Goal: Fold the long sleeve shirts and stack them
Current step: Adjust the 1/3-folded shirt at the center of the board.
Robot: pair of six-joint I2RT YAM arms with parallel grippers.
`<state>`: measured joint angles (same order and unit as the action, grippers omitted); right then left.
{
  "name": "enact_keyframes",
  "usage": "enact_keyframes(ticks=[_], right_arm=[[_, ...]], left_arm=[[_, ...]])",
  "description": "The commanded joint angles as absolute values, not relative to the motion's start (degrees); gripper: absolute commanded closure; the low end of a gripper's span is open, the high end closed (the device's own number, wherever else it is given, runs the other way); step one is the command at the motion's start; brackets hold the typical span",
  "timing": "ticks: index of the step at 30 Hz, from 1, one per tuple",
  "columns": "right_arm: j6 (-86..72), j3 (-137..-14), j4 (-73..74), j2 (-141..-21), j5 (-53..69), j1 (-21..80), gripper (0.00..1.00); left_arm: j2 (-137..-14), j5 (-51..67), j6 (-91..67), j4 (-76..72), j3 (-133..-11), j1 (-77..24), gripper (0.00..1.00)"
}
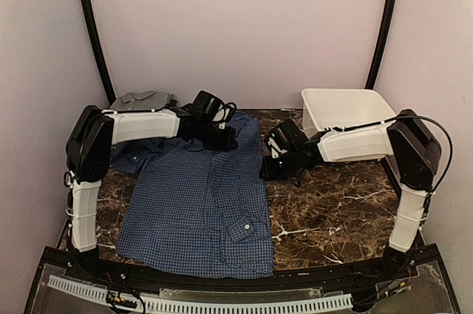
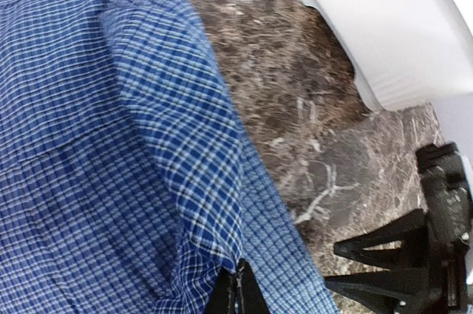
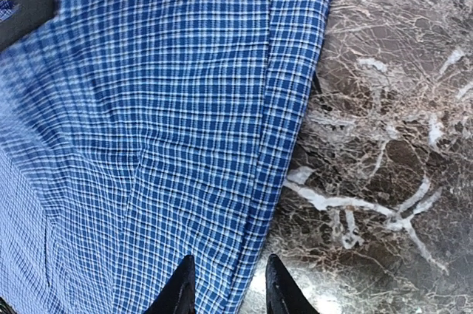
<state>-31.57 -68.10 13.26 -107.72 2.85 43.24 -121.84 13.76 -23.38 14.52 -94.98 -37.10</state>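
The blue checked long sleeve shirt [image 1: 199, 203] lies spread flat on the marble table, hem toward the near edge. My left gripper [image 1: 225, 139] is at its upper part, near the right shoulder. In the left wrist view that gripper [image 2: 238, 273] is shut, and a raised ridge of the blue cloth [image 2: 177, 151] runs into its tips. My right gripper [image 1: 267, 168] sits at the shirt's right edge; its fingers stand apart [image 3: 225, 277], one over the cloth [image 3: 170, 107] and one over bare marble. The grey shirt [image 1: 142, 100] lies folded at the back left.
A white plastic tub [image 1: 347, 111] stands at the back right, also in the left wrist view as the tub [image 2: 392, 26]. Bare marble table [image 1: 332, 210] lies to the right of the shirt. Both forearms reach inward over the back half of the table.
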Motion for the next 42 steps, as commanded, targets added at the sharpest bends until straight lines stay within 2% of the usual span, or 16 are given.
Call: enact_keyframes(ticks=[1, 11, 13, 14, 20, 25, 35, 42], right_arm=[[-32.97, -66.64, 11.8, -104.71, 0.19, 43.77, 0.7], [-33.99, -66.1, 10.99, -103.4, -1.92, 43.75, 0.7], [-34.1, -66.22, 10.76, -103.57, -1.24, 43.77, 0.7], [-34.04, -66.43, 10.76, -103.64, -0.87, 43.77, 0.7], [-32.62, -72.36, 11.43, -106.14, -1.01, 43.68, 0.7], [-31.48, -78.26, 12.3, -110.33, -0.49, 43.68, 0.7], [-30.56, -85.81, 12.58, -117.33, -0.53, 43.59, 0.69], [-31.15, -88.83, 14.75, -121.26, -2.3, 41.97, 0.72]], left_arm=[[-118.69, 13.16, -19.58, 13.44, -92.12, -40.97, 1.0], [-121.49, 17.18, -20.06, 14.21, -88.01, -43.46, 0.98], [-121.54, 16.58, -20.16, 14.17, -88.18, -43.5, 0.91], [-121.55, 15.95, -20.31, 14.22, -88.3, -43.46, 0.85], [-119.95, 12.43, -23.66, 13.87, -88.35, -42.66, 0.71], [-114.1, 10.97, -29.03, 7.17, -81.65, -38.78, 0.56], [-115.8, 16.75, -33.0, 3.87, -82.01, -33.01, 0.54], [-122.76, 21.19, -34.22, 3.22, -89.69, -32.78, 0.56]])
